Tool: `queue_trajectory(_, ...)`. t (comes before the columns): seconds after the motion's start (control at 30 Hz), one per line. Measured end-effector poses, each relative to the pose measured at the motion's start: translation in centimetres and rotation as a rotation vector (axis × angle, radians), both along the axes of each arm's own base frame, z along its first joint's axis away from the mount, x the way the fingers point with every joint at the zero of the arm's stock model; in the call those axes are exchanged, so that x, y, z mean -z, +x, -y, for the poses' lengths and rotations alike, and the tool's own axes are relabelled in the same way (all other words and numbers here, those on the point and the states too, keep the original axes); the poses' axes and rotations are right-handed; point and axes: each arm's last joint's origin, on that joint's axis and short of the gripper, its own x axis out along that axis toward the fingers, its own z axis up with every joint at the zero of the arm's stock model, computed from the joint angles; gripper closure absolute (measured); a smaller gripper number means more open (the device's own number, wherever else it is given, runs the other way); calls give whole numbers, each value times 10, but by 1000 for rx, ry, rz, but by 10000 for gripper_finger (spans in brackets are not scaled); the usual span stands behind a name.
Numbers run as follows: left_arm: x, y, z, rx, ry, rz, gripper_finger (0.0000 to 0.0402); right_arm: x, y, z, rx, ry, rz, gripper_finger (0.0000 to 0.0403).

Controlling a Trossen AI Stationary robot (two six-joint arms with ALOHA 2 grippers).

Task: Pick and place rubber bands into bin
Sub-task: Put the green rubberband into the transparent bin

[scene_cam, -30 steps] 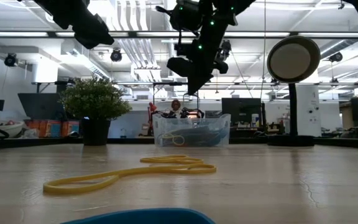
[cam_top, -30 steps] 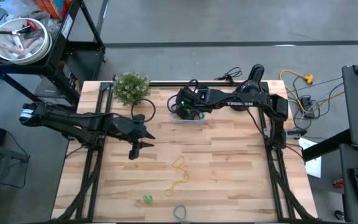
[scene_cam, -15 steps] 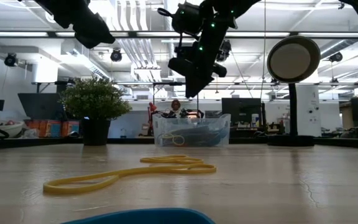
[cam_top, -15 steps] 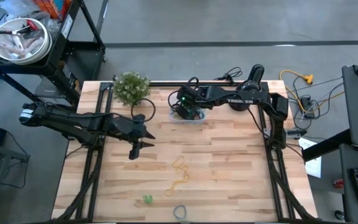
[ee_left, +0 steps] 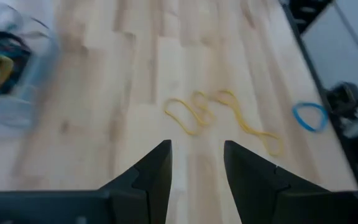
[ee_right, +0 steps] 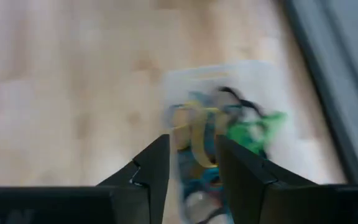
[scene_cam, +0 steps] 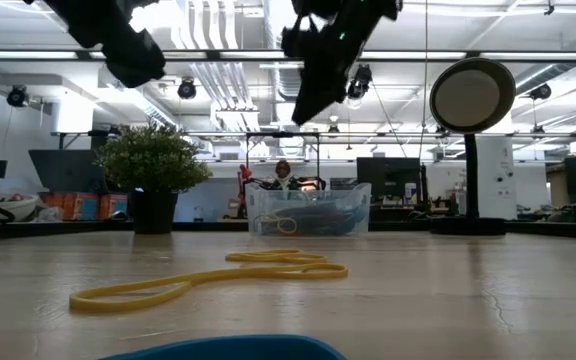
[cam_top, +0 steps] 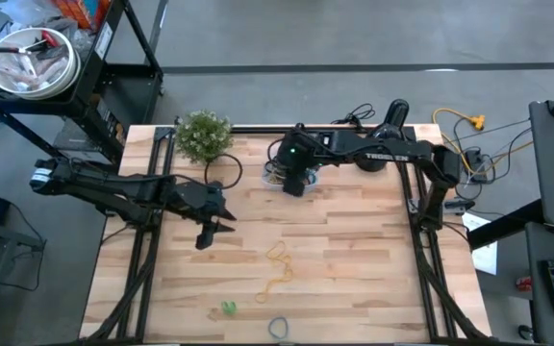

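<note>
right gripper (ee_right: 191,158) spread and empty above the bin (cam_top: 279,174) near the table's far edge. left gripper (ee_left: 196,165) spread too, hanging over yellow rubber bands (ee_left: 219,116) at mid-table.

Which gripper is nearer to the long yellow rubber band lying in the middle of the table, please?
The left. The left gripper hovers just beside the yellow rubber band, over the table's left-middle, while the right gripper is farther away, above the bin at the back.

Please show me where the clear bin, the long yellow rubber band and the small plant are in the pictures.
bin (scene_cam: 309,210): low view, front wall.
yellow rubber band (scene_cam: 208,277): low view, middle of the loop.
plant (cam_top: 203,134): high view, leafy top.
</note>
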Motion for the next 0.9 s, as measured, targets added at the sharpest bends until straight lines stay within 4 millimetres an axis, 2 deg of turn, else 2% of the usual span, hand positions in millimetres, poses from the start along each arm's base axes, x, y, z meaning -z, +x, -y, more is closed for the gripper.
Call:
queue_trajectory(0.2, 2, -1, 13, 41, -92, -34, 272, -24, -19, -28, -267, 108, 14, 291)
queue_trajectory(0.37, 11, 3, 33, 50, -174, -109, 272, -33, -35, -51, -373, 181, -23, 300)
queue_trajectory(0.67, 37, 24, 84, 73, -268, -268, 272, -33, -63, -95, -489, 190, -67, 308)
queue_trajectory(0.9, 48, 43, 121, 64, -283, -347, 272, -24, -89, -116, -490, 225, -76, 308)
